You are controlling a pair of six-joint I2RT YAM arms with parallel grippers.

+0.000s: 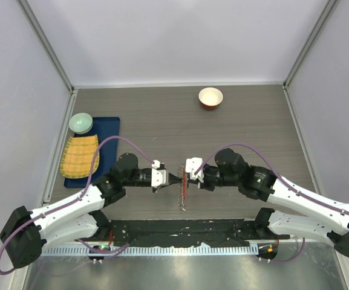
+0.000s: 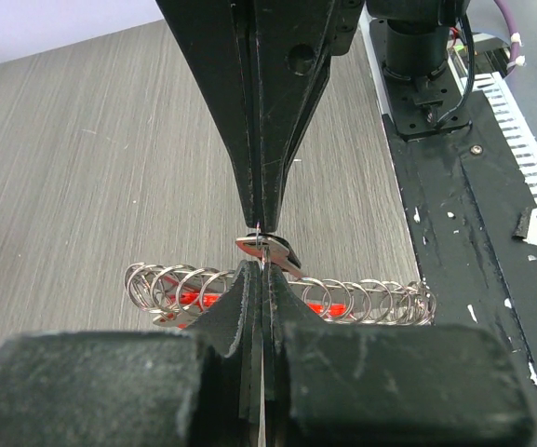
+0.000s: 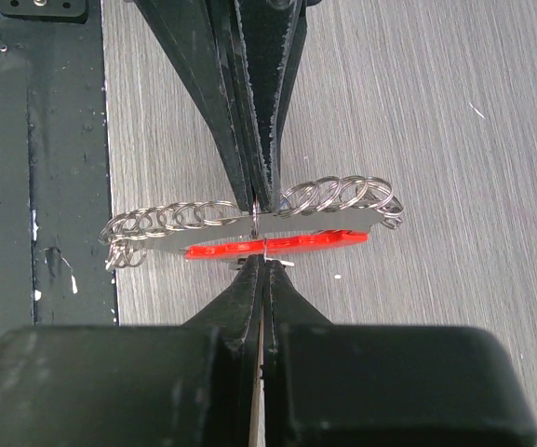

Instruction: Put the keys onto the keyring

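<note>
Your left gripper [image 1: 175, 177] and right gripper [image 1: 188, 177] meet tip to tip, both clenched. A small silvery piece [image 2: 266, 248] sits between the tips; you can't tell whose grip it's in. The keyring [image 3: 277, 244], a red bar on a silvery chain of rings, hangs in the air between them, well above the table. Beyond it stretches the grey wood-grain table [image 1: 253, 121].

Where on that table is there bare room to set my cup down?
Bare tabletop lies between the blue tray and the red-rimmed bowl, and in the far right corner beside that bowl. Crowded: near middle, where left gripper and right gripper meet at the keyring; left edge, with tray, green bowl and woven mat.
</note>
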